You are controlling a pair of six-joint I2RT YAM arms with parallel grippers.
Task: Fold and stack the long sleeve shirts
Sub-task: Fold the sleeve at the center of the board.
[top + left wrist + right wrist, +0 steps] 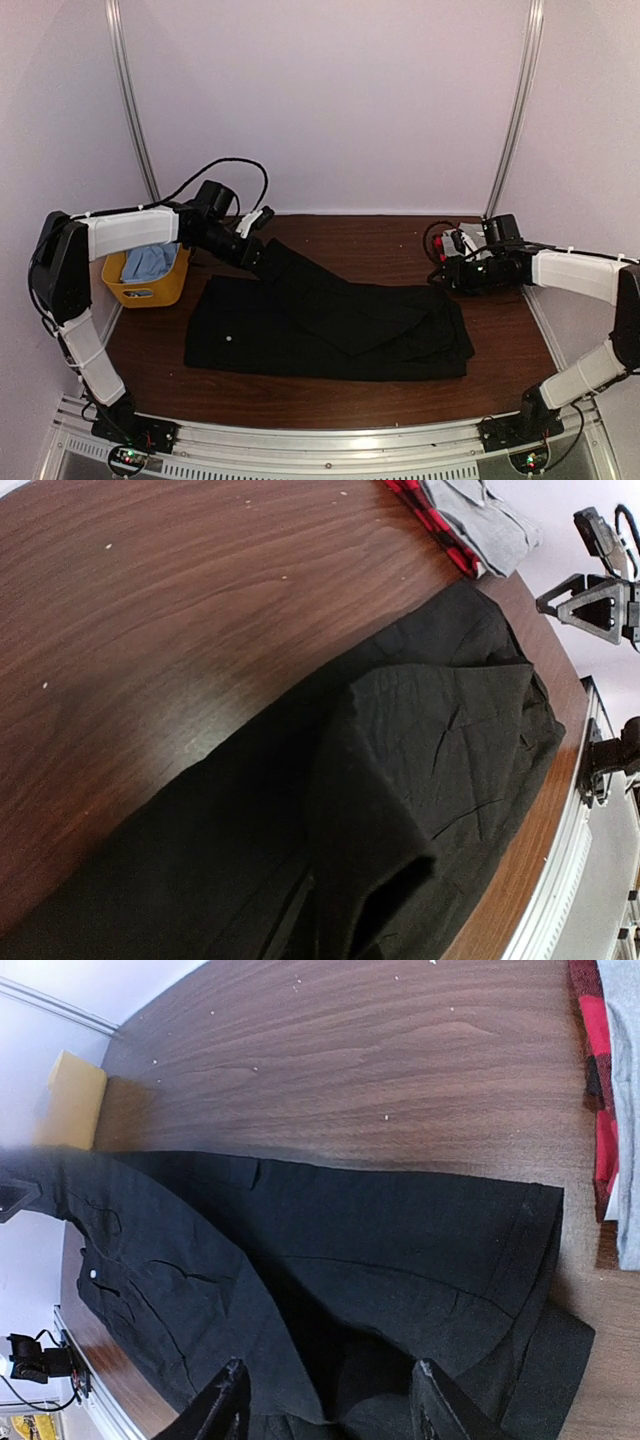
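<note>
The left gripper [257,250] has its jaws closed on a sleeve of the black shirt [330,325]. The right gripper [328,1368] holds its jaws apart above the shirt's right end. The shirt lies spread on the table [380,235], near the yellow basket [150,285].

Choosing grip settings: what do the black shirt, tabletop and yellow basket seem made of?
Black shirt: soft matte cloth, probably cotton; it creases and drapes.
Tabletop: dark wood or wood-look laminate, slight sheen; grain streaks show.
Basket: smooth yellow plastic, apparently; rigid walls with slots.
</note>
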